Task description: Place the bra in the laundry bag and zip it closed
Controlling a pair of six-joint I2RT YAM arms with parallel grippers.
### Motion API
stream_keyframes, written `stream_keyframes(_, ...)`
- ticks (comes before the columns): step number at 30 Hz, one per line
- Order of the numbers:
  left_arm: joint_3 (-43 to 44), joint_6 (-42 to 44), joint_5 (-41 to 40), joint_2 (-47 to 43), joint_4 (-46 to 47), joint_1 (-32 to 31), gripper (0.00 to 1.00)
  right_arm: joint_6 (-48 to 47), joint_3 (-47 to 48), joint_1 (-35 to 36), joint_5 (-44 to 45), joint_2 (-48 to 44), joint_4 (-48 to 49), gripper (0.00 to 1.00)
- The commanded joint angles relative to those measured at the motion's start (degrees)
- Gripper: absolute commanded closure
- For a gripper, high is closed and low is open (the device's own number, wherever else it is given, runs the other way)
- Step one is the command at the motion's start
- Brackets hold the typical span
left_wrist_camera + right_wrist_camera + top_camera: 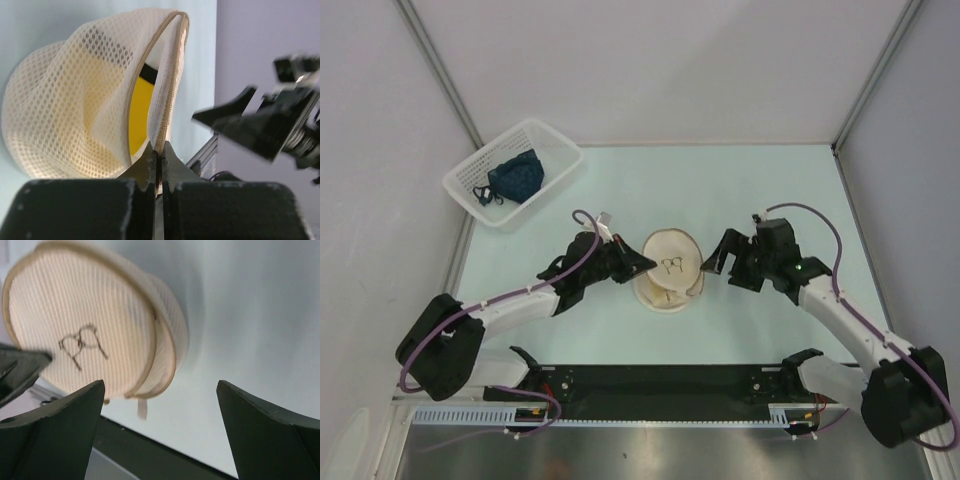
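Yellow bra [140,112] lies inside the mesh bag [670,272] on the table [750,190]. The left gripper [642,264], its arm stretched low from the left, pinches the bag's rim. The right gripper [712,262] stands wide open just right of it.

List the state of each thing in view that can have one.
laundry bag: unzipped, lid ajar, pinched at its rim.
bra: inside the bag, showing through the gap.
left gripper: shut on the bag's rim.
right gripper: open, holding nothing.
basket: holding a dark blue garment.
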Motion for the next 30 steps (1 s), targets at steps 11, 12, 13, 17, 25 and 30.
stream_keyframes(11,6.7,-2.9,6.4,4.6,1.8,1.6,1.00,-1.6,-10.7,16.4,2.4,-14.2,15.6,0.32)
stream_keyframes(12,7.4,-2.3,7.3,4.8,1.6,1.7,1.00,-3.0,-11.3,16.4,1.7,-14.3,16.5,0.35)
stream_keyframes(13,8.1,-0.8,8.5,5.9,0.4,2.2,1.00,-4.4,-11.7,16.7,1.6,-13.9,17.0,0.37)
stream_keyframes(17,11.1,3.4,14.4,8.4,-2.9,3.9,1.00,-17.1,-10.5,18.1,5.1,-14.6,15.9,0.30)
stream_keyframes(25,16.1,10.1,20.5,10.9,-8.4,6.2,1.00,-32.9,-14.6,23.0,10.0,-18.2,25.8,0.31)
stream_keyframes(30,16.9,12.0,23.1,11.2,-9.8,8.0,1.00,-40.1,-19.3,29.3,14.4,-18.5,30.7,0.32)
